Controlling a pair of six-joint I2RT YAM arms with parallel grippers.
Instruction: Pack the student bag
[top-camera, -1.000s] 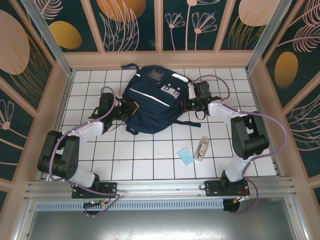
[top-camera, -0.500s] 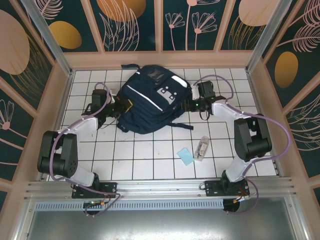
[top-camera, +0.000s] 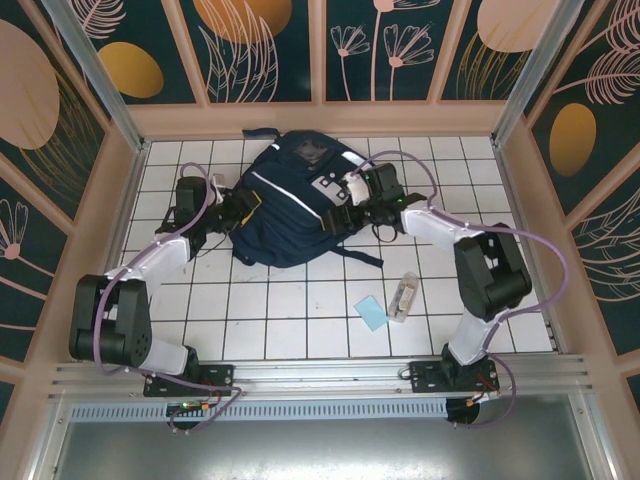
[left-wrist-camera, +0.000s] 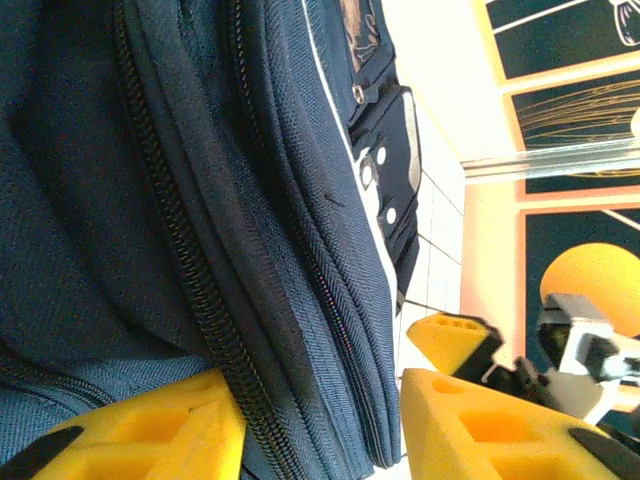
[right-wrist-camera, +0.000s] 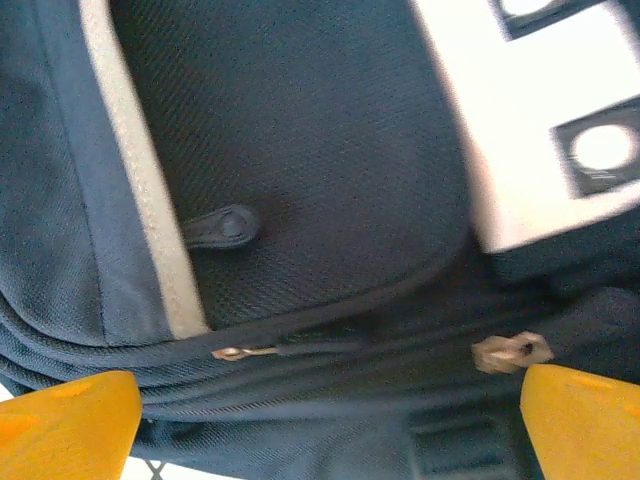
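Note:
The student bag (top-camera: 295, 210), navy with white stripes and a grey-white patch, lies at the back middle of the tiled table. My left gripper (top-camera: 240, 208) is at the bag's left edge. In the left wrist view the left gripper (left-wrist-camera: 320, 400) is open, the bag's zippered edge (left-wrist-camera: 300, 300) lies between its yellow fingers (left-wrist-camera: 130, 440), and a sliver of tile shows beside the right one. My right gripper (top-camera: 347, 198) is against the bag's right side. There the right gripper (right-wrist-camera: 330, 400) stands wide open over the bag's seams, near two metal zipper pulls (right-wrist-camera: 240, 351).
A light blue card (top-camera: 370, 312) and a clear container (top-camera: 404, 296) lie on the tiles in front of the bag, to the right. A dark strap (top-camera: 362, 254) trails from the bag's near side. Pink frame walls (top-camera: 120, 190) enclose the table on three sides.
Both grippers have opened, having been shut a second ago. The bag swung and shifted a little to the left. My right gripper moved left onto the bag's right side.

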